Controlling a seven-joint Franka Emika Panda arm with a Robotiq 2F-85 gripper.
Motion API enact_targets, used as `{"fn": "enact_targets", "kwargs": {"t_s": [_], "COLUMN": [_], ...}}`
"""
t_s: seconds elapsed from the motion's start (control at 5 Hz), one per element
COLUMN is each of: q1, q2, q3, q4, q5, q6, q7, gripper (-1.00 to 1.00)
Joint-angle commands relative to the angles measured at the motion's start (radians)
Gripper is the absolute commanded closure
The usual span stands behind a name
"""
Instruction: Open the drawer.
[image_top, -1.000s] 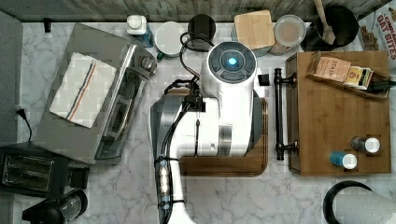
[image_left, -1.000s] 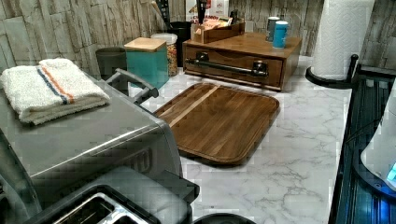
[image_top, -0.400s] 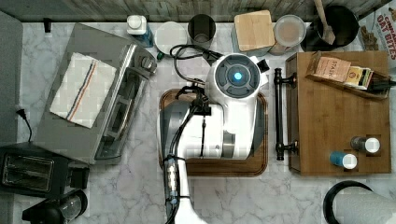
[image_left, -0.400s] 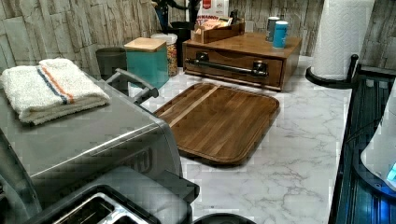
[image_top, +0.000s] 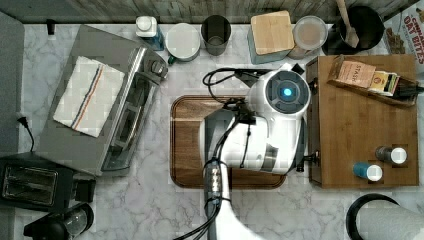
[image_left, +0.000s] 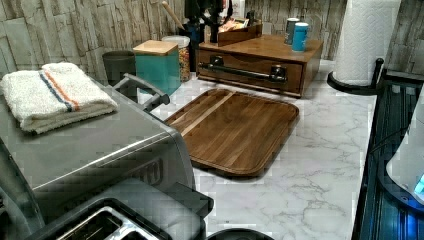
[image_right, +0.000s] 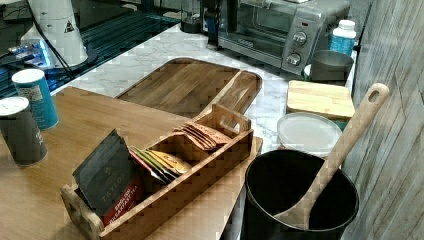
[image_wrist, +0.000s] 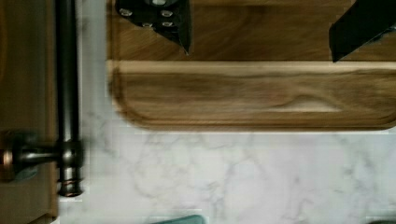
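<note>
Pincer (image_wrist: 259, 32) spread wide and empty above the cutting board (image_wrist: 252, 93), beside the handle (image_wrist: 67, 93). Drawer (image_left: 250, 75) appears closed; grasping and pulling both remain.

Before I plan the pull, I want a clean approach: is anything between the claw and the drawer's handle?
Nothing visible. In the wrist view the open claw hangs over the cutting board, and only bare marble counter lies between it and the drawer's handle.
</note>
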Motion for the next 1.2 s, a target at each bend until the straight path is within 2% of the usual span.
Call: {"fn": "enact_targets", "kwargs": {"t_s": [0.2, 0.4, 0.8, 1.0, 1.2], "q1": [-0.094, -0.097, -0.127, -0.114, -0.085], "q2": [-0.024, -0.027, 0.000, -0.026, -0.052], "q3": [-0.091, -0.099, -0.095, -0.087, -0.096], "q4": [-0.086, -0.149, -0.208, -0.252, -0.259], "q5": [-0.061, -0.113, -0.129, -0.151, -0.217], "q6": [0.207, 0.326, 0.428, 0.449, 0.408], "q7": [-0.118, -0.127, -0.148, -0.060, 0.043], "gripper": [-1.00, -1.00, -1.00, -1.00, -1.00]}}
